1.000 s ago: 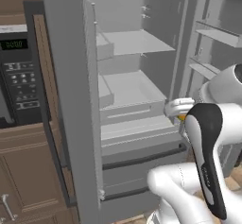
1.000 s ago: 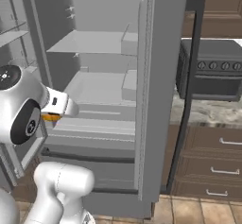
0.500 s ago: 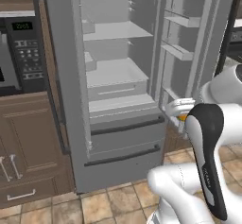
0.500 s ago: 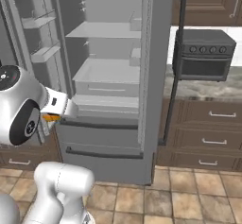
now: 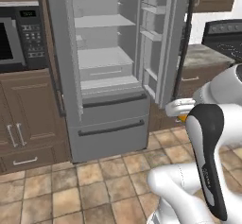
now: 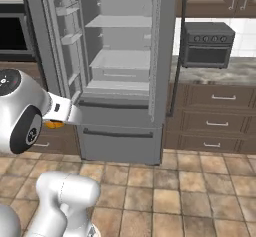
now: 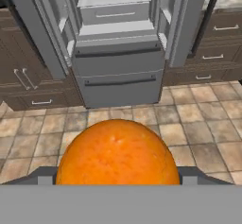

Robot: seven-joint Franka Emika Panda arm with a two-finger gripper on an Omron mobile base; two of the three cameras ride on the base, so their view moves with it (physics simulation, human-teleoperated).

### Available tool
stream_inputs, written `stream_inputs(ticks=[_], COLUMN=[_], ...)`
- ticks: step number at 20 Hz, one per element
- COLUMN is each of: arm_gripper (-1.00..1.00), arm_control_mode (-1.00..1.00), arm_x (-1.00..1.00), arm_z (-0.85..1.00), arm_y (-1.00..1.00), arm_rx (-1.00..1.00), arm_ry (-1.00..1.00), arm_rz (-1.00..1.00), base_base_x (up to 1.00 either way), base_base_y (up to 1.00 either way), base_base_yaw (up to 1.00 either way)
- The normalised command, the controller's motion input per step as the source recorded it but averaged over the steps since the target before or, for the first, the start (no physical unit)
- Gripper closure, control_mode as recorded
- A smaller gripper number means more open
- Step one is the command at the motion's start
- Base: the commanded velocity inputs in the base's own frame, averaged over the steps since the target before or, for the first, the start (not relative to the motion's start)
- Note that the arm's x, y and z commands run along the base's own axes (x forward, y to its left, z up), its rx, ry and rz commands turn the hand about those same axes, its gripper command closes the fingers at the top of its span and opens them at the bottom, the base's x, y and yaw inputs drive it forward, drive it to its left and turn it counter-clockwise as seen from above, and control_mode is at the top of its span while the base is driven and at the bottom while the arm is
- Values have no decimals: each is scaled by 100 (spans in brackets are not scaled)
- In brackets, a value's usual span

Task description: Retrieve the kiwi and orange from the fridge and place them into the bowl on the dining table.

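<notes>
While the fridge (image 5: 108, 76) stood open, the hand (image 7: 118, 173) carried the one orange (image 7: 118, 152) clear of it.
One orange sat gripped between the two fingers, filling the bottom of the hand view; in the base views it showed as a sliver of orange (image 5: 181, 118) under the white wrist, well apart from the fridge, over the tiled floor (image 5: 71, 190). Both fridge doors hung wide and the visible shelves looked bare; I could make out no kiwi. By my reading the step in hand was the carry of the orange toward the bowl. Next, the base would need to find the dining table, bring the hand over the bowl, and let go low enough that the fruit did not roll out.
</notes>
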Motion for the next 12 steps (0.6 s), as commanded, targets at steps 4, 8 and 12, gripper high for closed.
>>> stream_inputs(ticks=[4, 8, 12], arm_gripper=[100, 100, 100], arm_control_mode=[100, 100, 100], arm_x=[0, 0, 0], arm_z=[0, 0, 0], arm_y=[0, 0, 0], arm_rx=[0, 0, 0], arm_ry=[0, 0, 0], arm_rz=[0, 0, 0], base_base_x=[-100, -100, -100], base_base_y=[0, 0, 0], base_base_yaw=[0, 0, 0])
